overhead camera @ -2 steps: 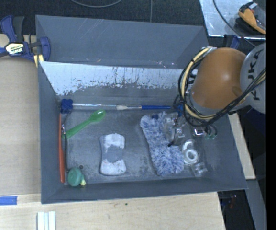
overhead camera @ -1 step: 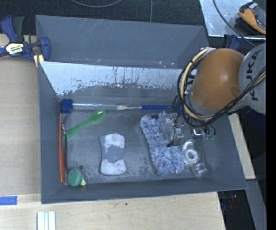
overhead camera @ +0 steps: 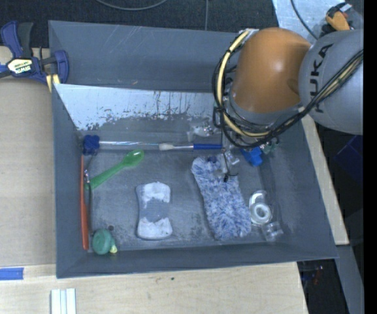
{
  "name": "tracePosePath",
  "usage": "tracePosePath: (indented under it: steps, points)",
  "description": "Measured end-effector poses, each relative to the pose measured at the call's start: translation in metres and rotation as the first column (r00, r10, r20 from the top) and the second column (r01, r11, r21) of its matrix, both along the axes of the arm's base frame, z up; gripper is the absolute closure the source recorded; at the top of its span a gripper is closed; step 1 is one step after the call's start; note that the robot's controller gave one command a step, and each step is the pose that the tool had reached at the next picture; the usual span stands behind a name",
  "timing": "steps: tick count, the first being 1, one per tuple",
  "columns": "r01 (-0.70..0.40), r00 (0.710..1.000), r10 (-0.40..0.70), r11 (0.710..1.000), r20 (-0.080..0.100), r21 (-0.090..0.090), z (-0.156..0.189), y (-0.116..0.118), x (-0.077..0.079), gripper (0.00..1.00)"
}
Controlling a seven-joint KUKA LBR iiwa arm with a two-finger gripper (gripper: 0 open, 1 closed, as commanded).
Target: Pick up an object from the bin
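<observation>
Bin (overhead camera: 175, 103): grey metal, rectangular, with sloping walls and a scuffed far wall; it holds every loose thing below.
Arm (overhead camera: 270, 70): grey, with a smooth, rounded orange cover and looped cables, reaching in from the right.
Cloth (overhead camera: 222, 205): shaggy blue-and-white strip, right of centre on the floor, its far end under the gripper.
Pad (overhead camera: 154, 209): flat and soft, white and grey, lying mid-floor.
Brush (overhead camera: 149, 146): long clear handle with blue ends, along the far wall.
Spoon (overhead camera: 116, 169): glossy green plastic, lying aslant on the left.
Stick (overhead camera: 83, 201): thin and orange, against the left wall.
Clear piece (overhead camera: 261, 209): round, see-through plastic, just right of the cloth.
Ball (overhead camera: 102, 242): green, in the near-left corner.
Gripper (overhead camera: 229, 167): metallic, low over the cloth's far end; cannot tell whether it is apart or together.
</observation>
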State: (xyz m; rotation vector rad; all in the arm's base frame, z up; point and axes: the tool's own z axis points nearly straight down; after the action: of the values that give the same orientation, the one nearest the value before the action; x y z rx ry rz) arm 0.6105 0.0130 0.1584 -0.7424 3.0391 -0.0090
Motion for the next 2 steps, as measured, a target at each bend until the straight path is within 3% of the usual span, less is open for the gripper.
tracePosePath:
  steps: [1, 2]
  points:
    - [0.002, 1.000, -0.002, 1.000, -0.002, 0.000, 0.000, 0.000, -0.001, 0.00]
    - [-0.458, 0.889, 0.458, 0.889, 0.003, -0.006, -0.063, -0.051, -0.014, 1.00]
